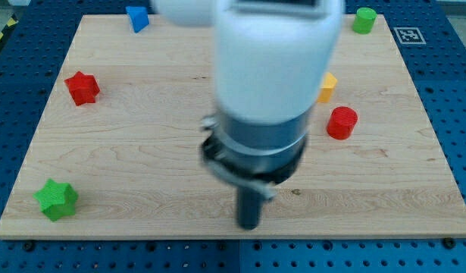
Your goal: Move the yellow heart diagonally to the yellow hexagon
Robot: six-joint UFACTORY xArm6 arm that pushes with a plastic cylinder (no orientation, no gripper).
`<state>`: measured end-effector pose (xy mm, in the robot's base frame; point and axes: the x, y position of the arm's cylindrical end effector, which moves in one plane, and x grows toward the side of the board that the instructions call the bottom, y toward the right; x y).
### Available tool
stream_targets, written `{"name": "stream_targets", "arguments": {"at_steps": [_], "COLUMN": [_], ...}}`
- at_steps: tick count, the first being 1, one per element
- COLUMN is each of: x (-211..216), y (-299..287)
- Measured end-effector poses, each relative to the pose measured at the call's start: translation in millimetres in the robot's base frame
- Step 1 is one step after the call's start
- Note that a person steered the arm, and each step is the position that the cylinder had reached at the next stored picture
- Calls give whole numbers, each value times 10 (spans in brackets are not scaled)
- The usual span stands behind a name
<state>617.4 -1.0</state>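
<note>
Now my tip (pixel 249 225) sits near the surface (pixel 142 167)'s bottom edge, no pincer fitted. Yellow heart hidden behind the arm; yellow hexagon (pixel 328 87) peeks out. Light, hard, slippery: push its flat side.

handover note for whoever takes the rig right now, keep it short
My tip is near the board's bottom edge, close to no block.
Yellow hexagon: partly showing at the arm's right edge, up-left of the red cylinder.
Yellow heart: not visible, likely hidden behind the arm.
Done: cannot confirm the heart reached the hexagon.
Left: clear the arm from view, check the heart's spot, push again if needed.
</note>
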Motion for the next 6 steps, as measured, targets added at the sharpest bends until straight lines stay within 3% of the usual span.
{"name": "stream_targets", "arguments": {"at_steps": [1,2,3,4,6], "x": [4,-405,-848,-989,-753], "y": [-717,-929,-1620,-2695,-3037]}}
